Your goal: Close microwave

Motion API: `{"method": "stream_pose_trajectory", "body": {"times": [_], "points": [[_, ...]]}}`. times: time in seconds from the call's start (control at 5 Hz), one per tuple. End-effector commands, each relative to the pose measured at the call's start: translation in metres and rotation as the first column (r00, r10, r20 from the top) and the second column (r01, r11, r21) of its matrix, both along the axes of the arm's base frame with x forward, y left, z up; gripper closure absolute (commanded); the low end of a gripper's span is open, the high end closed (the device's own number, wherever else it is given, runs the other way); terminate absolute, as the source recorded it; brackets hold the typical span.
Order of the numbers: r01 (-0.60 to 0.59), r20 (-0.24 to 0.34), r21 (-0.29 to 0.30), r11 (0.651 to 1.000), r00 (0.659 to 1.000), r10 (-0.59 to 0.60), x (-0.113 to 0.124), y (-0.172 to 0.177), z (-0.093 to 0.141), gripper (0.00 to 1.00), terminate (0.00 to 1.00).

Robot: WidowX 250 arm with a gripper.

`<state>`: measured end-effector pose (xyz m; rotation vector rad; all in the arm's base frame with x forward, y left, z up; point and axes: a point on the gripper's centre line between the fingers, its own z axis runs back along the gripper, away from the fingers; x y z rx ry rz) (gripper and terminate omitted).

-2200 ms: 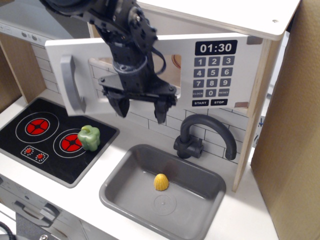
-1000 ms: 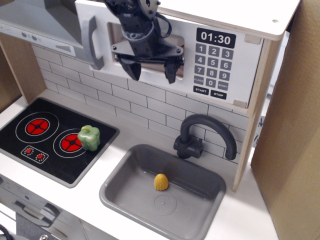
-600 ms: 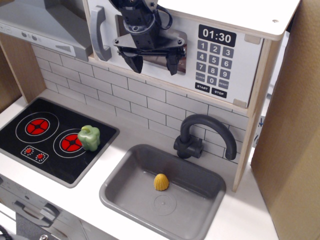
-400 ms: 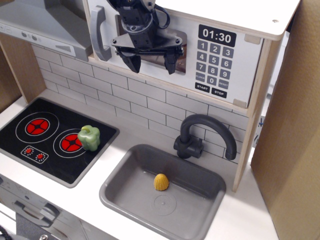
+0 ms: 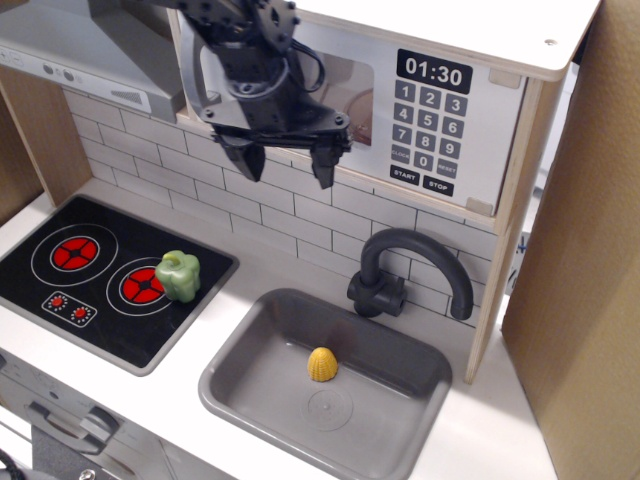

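Observation:
The microwave (image 5: 440, 120) sits in the upper cabinet. Its white door lies flush against the front, shut, with the black keypad and 01:30 clock (image 5: 432, 76) on its right part. My gripper (image 5: 283, 168) hangs in front of the door's left half, fingers open and empty, tips pointing down over the tile wall just below the door. The arm hides most of the grey bar handle (image 5: 188, 75) and part of the window (image 5: 345, 85).
A grey range hood (image 5: 80, 45) is at the upper left. A black stove (image 5: 95, 275) carries a green pepper (image 5: 178, 275). A grey sink (image 5: 330, 385) holds a small yellow object (image 5: 321, 363), with a dark faucet (image 5: 410, 270) behind. A brown cardboard wall (image 5: 585, 260) stands at the right.
The door has swung from partly open to shut against the cabinet. My gripper followed it up and back, then dropped lower and away from the door.

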<state>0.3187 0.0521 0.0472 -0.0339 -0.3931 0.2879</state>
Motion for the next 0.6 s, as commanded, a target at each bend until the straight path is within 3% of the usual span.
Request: {"method": "stream_pose_trajectory", "body": {"times": [0.0,0.2,0.4], "points": [[0.086,-0.046,0.033,0.996,0.995,-0.085,-0.0404,-0.0121,0.0229,0.00,0.00],[0.086,-0.046,0.033,0.996,0.995,-0.085,-0.0404,-0.0121,0.0229,0.00,0.00],[0.086,-0.046,0.033,0.996,0.995,-0.085,-0.0404,-0.0121,0.0229,0.00,1.00]]}}
